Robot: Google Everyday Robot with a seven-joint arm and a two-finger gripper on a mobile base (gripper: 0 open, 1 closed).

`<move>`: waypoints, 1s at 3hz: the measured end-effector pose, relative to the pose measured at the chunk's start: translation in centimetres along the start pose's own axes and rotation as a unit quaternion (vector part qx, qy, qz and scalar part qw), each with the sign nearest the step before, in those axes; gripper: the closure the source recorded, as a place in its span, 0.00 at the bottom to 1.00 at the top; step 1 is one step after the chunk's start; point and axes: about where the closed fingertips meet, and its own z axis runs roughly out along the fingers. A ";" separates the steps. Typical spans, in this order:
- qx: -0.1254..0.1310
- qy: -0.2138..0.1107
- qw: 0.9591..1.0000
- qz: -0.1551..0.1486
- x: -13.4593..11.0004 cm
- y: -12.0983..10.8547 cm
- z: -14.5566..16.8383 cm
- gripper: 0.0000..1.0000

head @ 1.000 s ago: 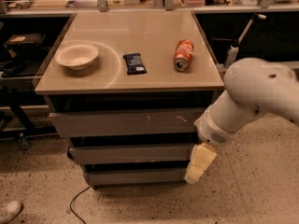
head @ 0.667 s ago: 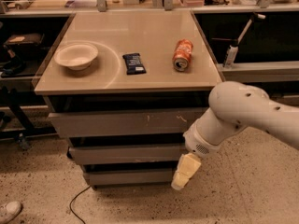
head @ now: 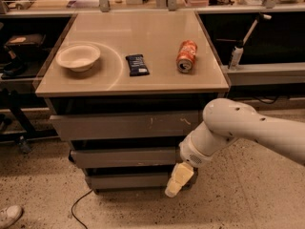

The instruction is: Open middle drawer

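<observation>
The grey cabinet has three stacked drawer fronts. The middle drawer is a plain grey front, shut, between the scratched top front and the bottom front. My gripper hangs on the white arm in front of the cabinet's lower right. It is just below the middle drawer's right end and overlaps the bottom front. Its cream fingertips point down and left.
On the cabinet top lie a white bowl, a dark snack packet and an orange can on its side. A cable runs on the speckled floor. A shoe is at the lower left. Desks stand on both sides.
My arm and gripper have moved left, from off the cabinet's right side to in front of the lower drawers' right end. The drawers have not moved.
</observation>
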 end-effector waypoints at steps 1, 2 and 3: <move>-0.001 -0.020 0.999 0.038 1.3 -1.5 3.7 0.00; 0.018 -0.062 0.995 0.077 2.1 -4.5 7.4 0.00; 0.031 -0.087 0.991 0.099 2.7 -7.0 9.9 0.00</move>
